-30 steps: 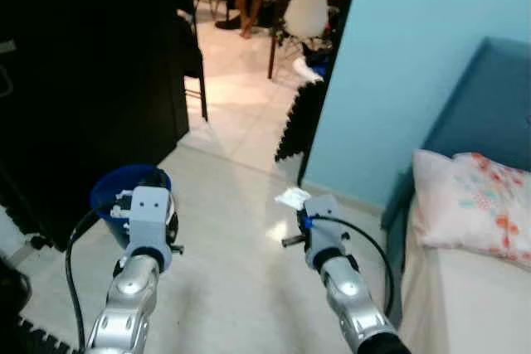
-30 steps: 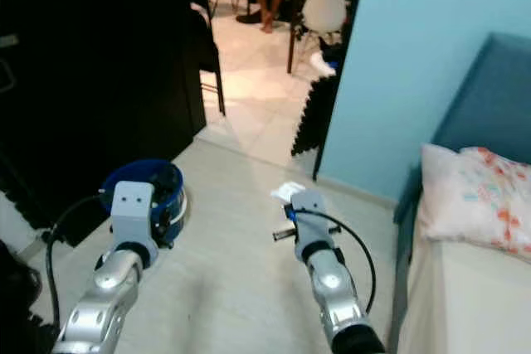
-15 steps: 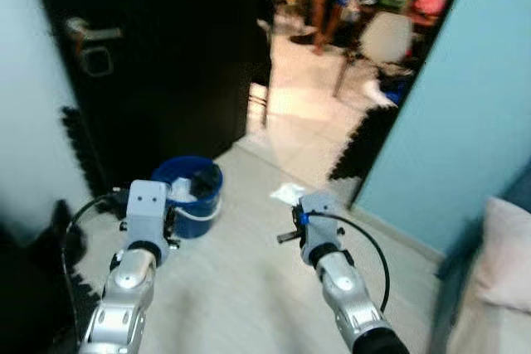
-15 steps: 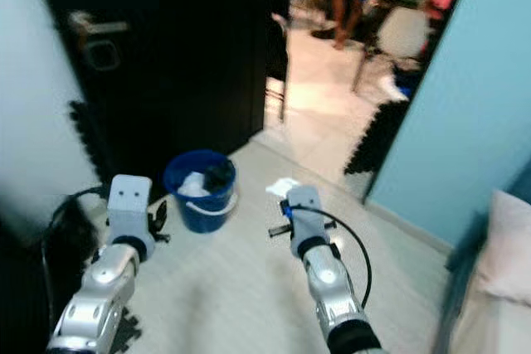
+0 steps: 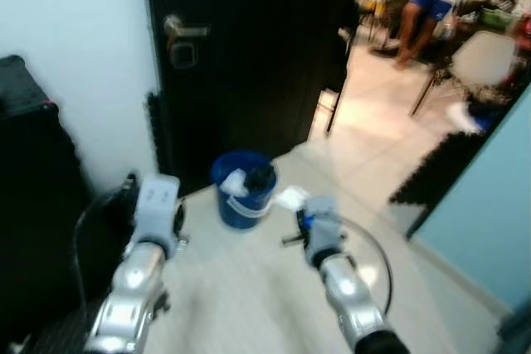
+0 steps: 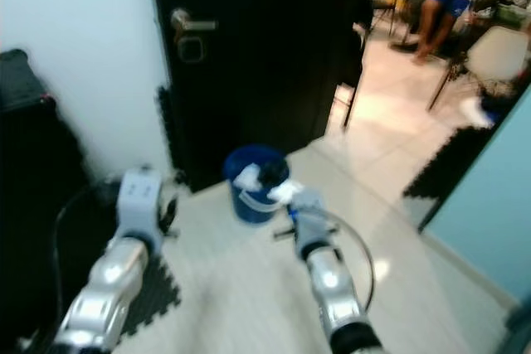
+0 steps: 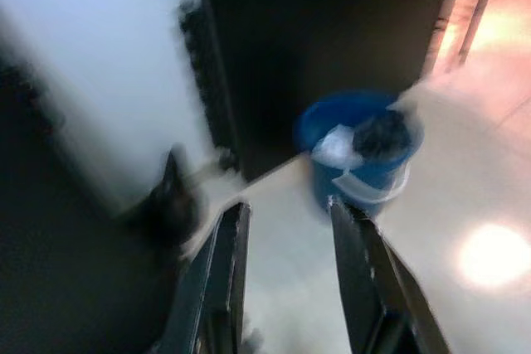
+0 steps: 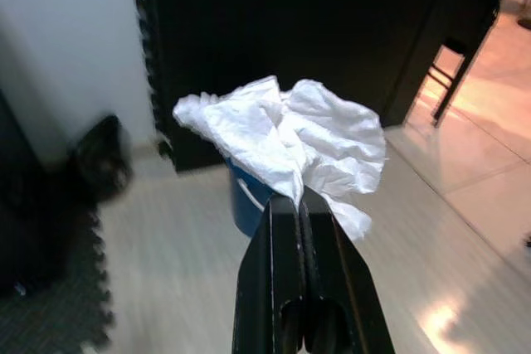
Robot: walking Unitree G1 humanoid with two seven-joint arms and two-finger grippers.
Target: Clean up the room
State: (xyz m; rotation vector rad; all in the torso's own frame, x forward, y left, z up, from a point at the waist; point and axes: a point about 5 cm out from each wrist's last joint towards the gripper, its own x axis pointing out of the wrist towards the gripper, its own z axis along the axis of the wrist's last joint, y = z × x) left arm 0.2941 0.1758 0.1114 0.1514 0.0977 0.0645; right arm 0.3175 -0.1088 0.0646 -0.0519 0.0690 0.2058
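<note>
Pinching a crumpled white tissue (image 8: 286,134) at its fingertips, the right gripper (image 8: 297,205) hung just short of the blue bucket (image 5: 243,201); left gripper (image 7: 282,230) was spread, empty.

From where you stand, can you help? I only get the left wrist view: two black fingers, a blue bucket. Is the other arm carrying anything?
Observer: Yes. The right gripper is shut on a crumpled white tissue.
Operator: How does the bucket lie relative to that tissue?
Observer: The blue bucket stands on the floor ahead of the tissue, beside the black door.
Operator: Anyone around?
Observer: A person stands in the bright room beyond the doorway, near a white chair.
</note>
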